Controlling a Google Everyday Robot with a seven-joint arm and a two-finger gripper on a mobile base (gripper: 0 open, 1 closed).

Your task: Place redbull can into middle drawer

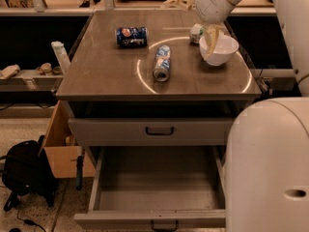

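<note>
The redbull can (161,63) lies on its side near the middle of the brown tabletop (106,76), its metal top facing the front. The middle drawer (159,190) is pulled out below and shows a bare grey tray, with its dark handle at the front edge. My gripper (209,46) hangs from the white arm at the top right, over the near side of a white bowl (222,50). It is about a hand's width to the right of the can and is not touching it.
A stubby dark blue can (131,36) lies at the back of the tabletop. A closed grey drawer front (116,131) sits above the open drawer. A large white robot part (268,168) covers the drawer's right side. A cardboard box (60,151) and a black backpack (26,175) are on the floor at the left.
</note>
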